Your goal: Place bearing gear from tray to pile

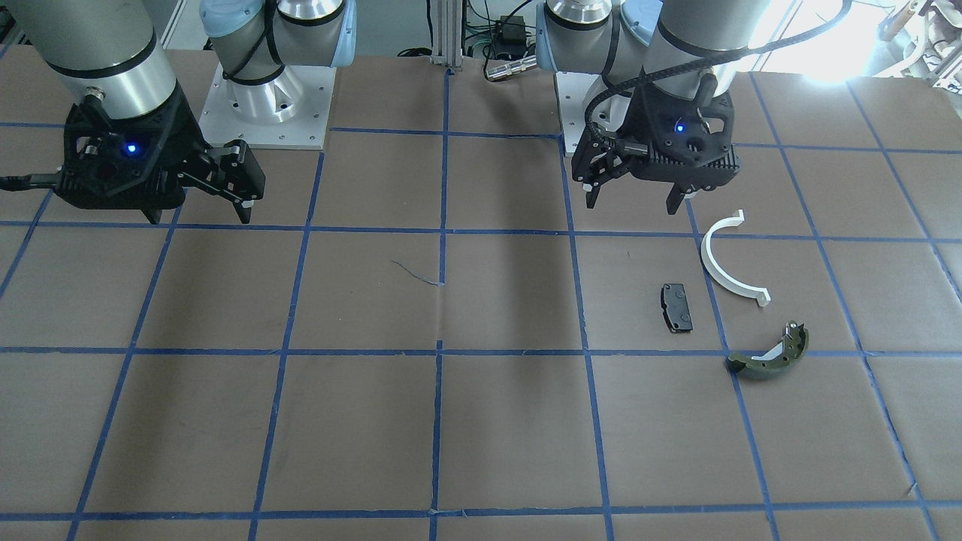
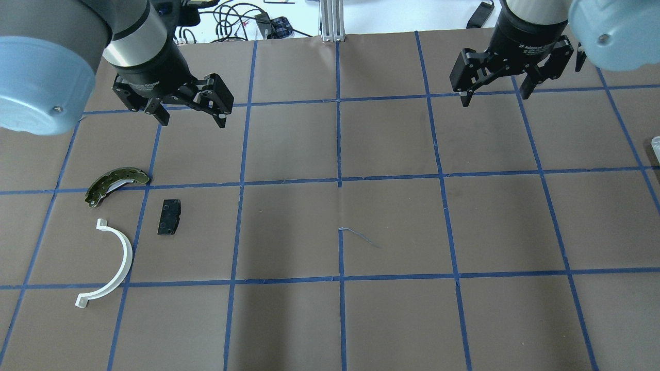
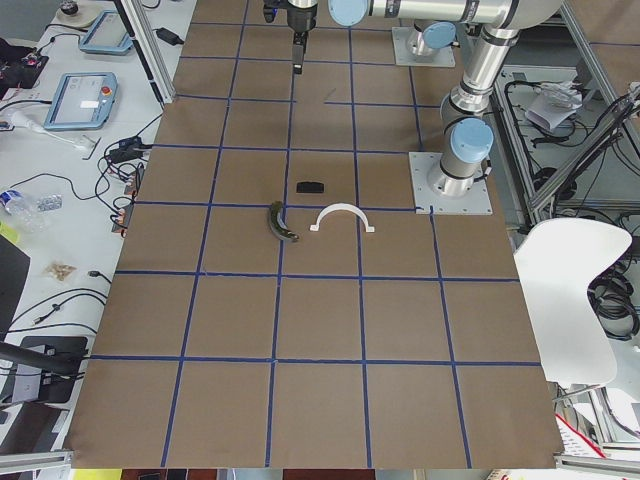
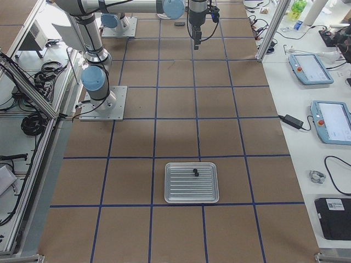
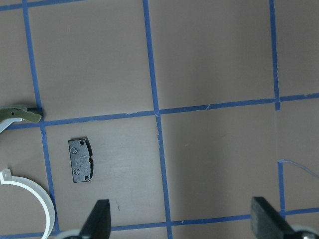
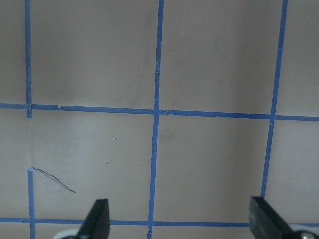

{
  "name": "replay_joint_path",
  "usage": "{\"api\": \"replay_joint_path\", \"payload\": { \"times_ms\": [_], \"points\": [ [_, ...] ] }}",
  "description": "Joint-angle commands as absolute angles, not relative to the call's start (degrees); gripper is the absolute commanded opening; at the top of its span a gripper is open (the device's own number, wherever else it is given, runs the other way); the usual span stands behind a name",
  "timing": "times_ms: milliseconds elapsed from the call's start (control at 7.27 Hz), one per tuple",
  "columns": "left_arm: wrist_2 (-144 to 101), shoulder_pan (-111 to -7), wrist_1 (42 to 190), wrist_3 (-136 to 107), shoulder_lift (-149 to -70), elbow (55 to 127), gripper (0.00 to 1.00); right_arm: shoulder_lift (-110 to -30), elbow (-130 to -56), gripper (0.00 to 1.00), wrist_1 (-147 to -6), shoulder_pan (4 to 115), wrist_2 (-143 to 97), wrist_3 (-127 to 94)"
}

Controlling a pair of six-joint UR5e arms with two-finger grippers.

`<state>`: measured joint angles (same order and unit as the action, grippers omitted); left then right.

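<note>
Front-facing view: the left gripper [image 1: 631,204] hangs with its jaws spread and nothing between them. The pile lies low beneath it, toward its outer side: white half-ring [image 1: 714,274], black pad [image 1: 676,308], olive brake shoe [image 1: 770,353], none of them touching. The right gripper [image 1: 199,216] is spread and empty too, well apart from the pile.

Overhead view: both grippers sit over bare table [image 2: 392,206], with no gear under either. Whichever arm carries the gear has to come in close to the other, and that's where a clash could happen.

Left side view: the pile's parts lie loose. A gear let go from too high could bounce away or knock the pad.

Right side view: there's the tray [image 4: 175,197], far out past the right gripper toward the table's end. The bearing gear [image 4: 195,173] is a tiny dark thing on its ribbed floor. I can't tell whether that's one piece or two. It's so small that a poor pinch could let it squirt from the pads or skate along the ribs.

Left wrist view: fingers [image 5: 99,219] are wide apart, with the pad just ahead of one. A descent here risks nudging it.

Right wrist view: fingers [image 6: 97,219] are wide apart, with only taped grid ahead. The tray is out of sight, so the long reach could arrive misaligned.
</note>
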<state>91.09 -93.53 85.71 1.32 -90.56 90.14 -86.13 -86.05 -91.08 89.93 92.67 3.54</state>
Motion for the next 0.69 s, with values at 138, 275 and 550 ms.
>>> {"api": "replay_joint_path", "payload": {
  "times_ms": [138,275,550],
  "points": [
    [91.1,-93.6,85.7,1.5,-90.6,90.3,1.0,-86.1,-86.3,1.0,-91.0,89.9,92.4,3.5],
    [91.1,-93.6,85.7,1.6,-90.5,90.2,1.0,-86.3,-86.3,1.0,-90.9,89.9,91.9,3.3],
    [91.1,-93.6,85.7,1.6,-90.5,90.2,1.0,-87.1,-86.3,1.0,-91.1,89.9,88.5,3.6]
  ]
}}
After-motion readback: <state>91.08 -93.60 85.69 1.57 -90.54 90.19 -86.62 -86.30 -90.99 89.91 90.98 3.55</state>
